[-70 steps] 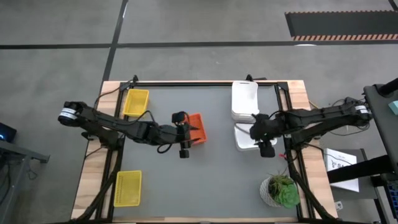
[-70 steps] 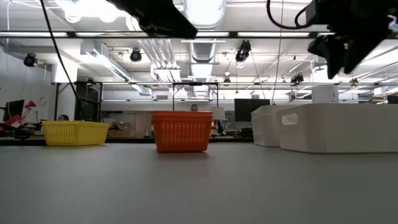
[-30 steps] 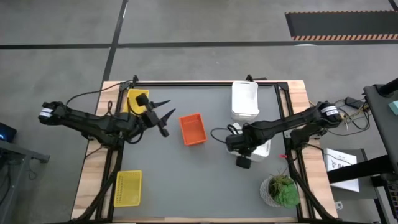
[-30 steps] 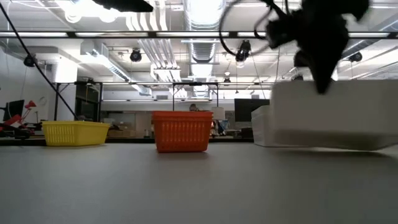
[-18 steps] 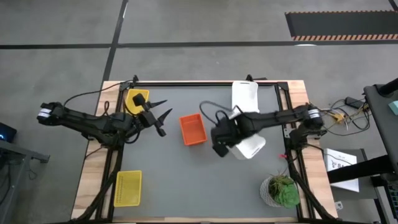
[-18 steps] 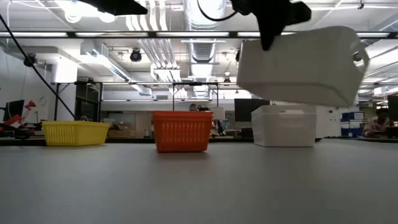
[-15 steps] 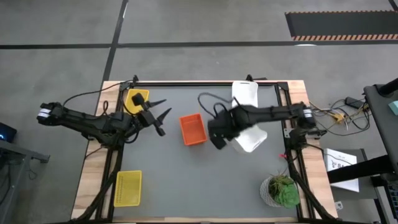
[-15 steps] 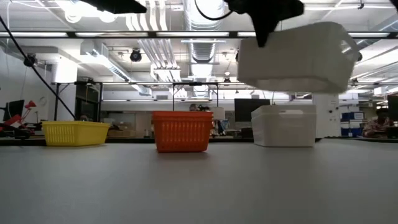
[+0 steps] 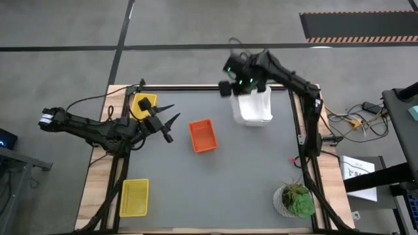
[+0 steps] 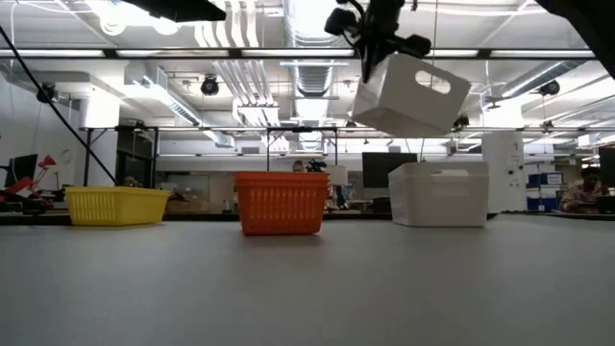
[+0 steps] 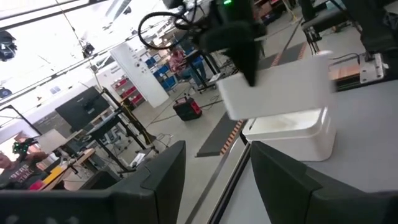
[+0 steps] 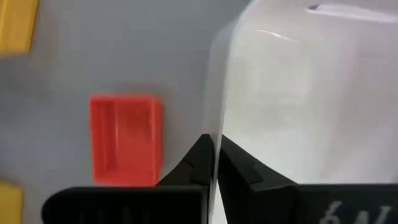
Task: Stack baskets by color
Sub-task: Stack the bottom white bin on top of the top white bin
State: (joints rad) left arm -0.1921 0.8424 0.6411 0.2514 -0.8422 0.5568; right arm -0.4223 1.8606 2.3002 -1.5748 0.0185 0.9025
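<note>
My right gripper (image 9: 240,88) is shut on a white basket (image 10: 413,96) and holds it in the air over the far right of the table. Below it another white basket (image 10: 439,207) rests by its base on the table. An orange basket (image 9: 202,135) sits mid-table. One yellow basket (image 9: 144,104) stands at the far left, another (image 9: 134,197) at the near left. My left gripper (image 9: 173,123) hangs open next to the far yellow basket, with nothing between its fingers. My right gripper pinches the rim of one wall (image 12: 215,127) of the white basket, one finger (image 12: 242,167) inside the basket and one outside. The fingers come from above, slanting down. The basket hangs tilted below them, lifted clear above the white basket on the table.
A potted green plant (image 9: 295,200) stands at the near right corner. A dark frame rail (image 9: 215,87) runs along the far edge. The grey mat between the orange basket and the plant is bare.
My right gripper has closed on the white basket and swung up and toward the table's far edge, rolling as it went. The basket has left the table's right middle and now hangs tilted above the other white basket.
</note>
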